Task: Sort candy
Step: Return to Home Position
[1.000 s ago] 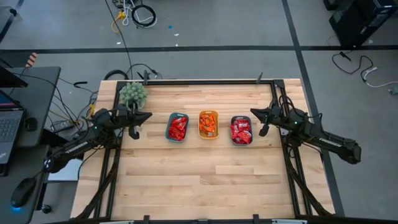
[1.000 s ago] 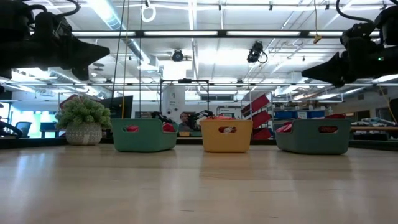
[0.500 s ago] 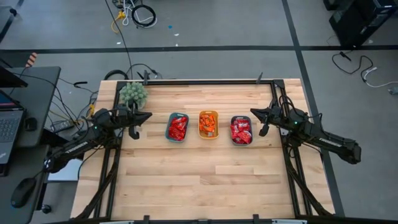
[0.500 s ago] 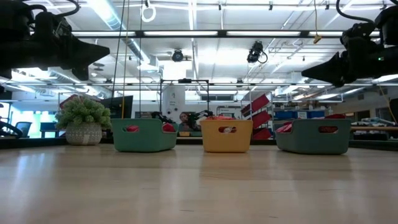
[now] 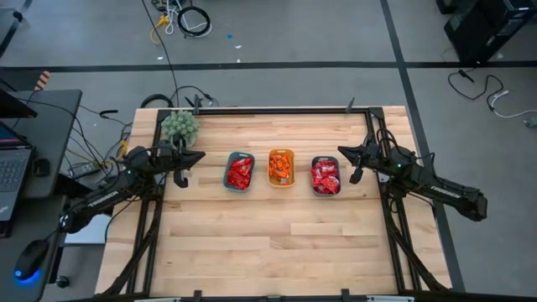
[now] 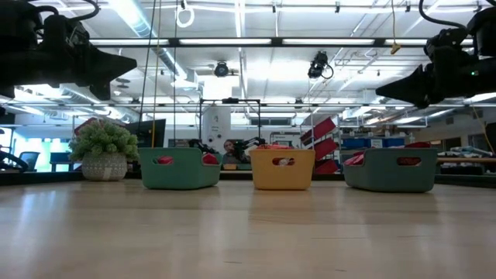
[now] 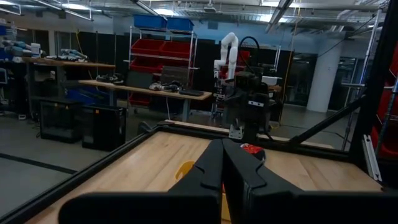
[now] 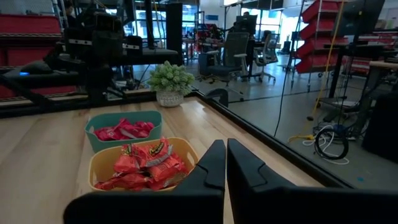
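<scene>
Your left gripper (image 5: 199, 156) hangs near the plant (image 5: 179, 126), fingers (image 7: 205, 171) clenched on nothing. Between the arms the candy (image 5: 240, 172) looks fully sorted: red in the teal tray (image 6: 180, 177), orange in the yellow tray (image 6: 282, 177), red again in the blue tray (image 6: 390, 178), none visibly loose on the table (image 5: 277, 235). Your right gripper (image 5: 341, 152) hovers just beside the blue tray, likewise clamped and empty, so I judge nothing remains to be done.
</scene>
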Available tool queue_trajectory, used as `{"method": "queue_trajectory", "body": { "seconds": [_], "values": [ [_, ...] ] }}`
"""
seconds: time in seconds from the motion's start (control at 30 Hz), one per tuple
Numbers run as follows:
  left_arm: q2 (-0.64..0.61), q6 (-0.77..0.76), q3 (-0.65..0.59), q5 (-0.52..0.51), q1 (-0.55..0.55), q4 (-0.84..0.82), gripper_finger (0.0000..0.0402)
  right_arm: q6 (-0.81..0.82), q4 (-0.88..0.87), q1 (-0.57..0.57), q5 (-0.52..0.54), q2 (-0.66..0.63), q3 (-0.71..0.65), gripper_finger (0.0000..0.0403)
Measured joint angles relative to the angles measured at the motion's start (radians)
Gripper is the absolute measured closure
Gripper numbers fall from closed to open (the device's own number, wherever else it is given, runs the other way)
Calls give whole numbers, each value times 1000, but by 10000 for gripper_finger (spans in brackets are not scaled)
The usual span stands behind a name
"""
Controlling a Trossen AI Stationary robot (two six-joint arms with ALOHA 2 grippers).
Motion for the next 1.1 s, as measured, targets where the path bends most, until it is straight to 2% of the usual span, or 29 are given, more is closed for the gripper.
{"method": "queue_trajectory", "body": {
  "seconds": [1.1],
  "values": [
    [0,0,0,0,0,0,394,0,0,0,0,0,0,401]
  ]
}}
